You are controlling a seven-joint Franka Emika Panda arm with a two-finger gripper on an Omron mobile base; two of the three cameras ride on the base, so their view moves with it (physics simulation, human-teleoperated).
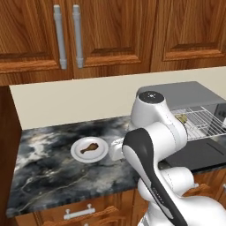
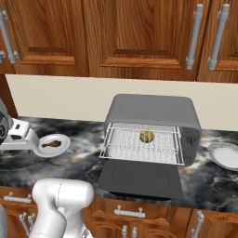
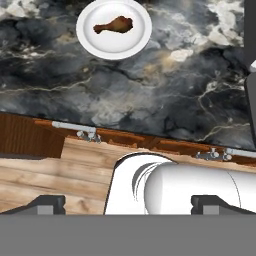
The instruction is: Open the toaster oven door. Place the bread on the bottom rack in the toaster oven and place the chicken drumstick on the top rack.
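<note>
Already the door hangs open and the bread sits on a rack. Ahead of the pincer, empty with tips apart, the drumstick waits on its plate.

The arm is glossy white, built of rounded, bulging shells. A black band curves along one link, with small pale lettering on it. One joint ends in a dark round cap. The fingertips are small, dark grey and blocky.
</note>
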